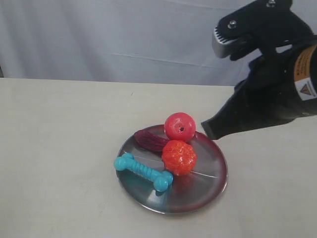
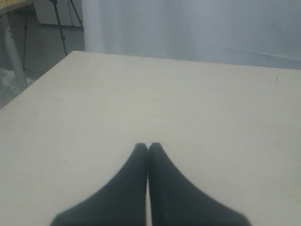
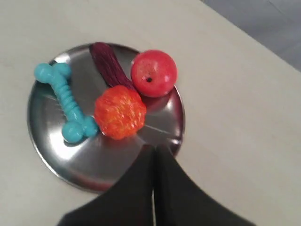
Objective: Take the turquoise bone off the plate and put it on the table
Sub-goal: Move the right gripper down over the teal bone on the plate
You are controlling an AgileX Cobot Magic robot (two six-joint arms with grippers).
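Lying on the plate (image 1: 203,192) beside an orange bumpy ball (image 1: 179,157), the turquoise bone (image 1: 143,171) is untouched. The right tool (image 3: 154,149) hovers above the plate's rim, pressed shut and empty. The left tool (image 2: 148,146), likewise closed, is over bare surface (image 1: 59,148).

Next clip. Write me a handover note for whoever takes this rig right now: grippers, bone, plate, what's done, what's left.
Left gripper: shut, empty, over the table.
Right gripper: shut, empty, by the plate's rim.
Turquoise bone: lying on the plate beside the orange ball, untouched.
Done: nothing yet.
Left: open a gripper, grasp the bone, set it on the table.
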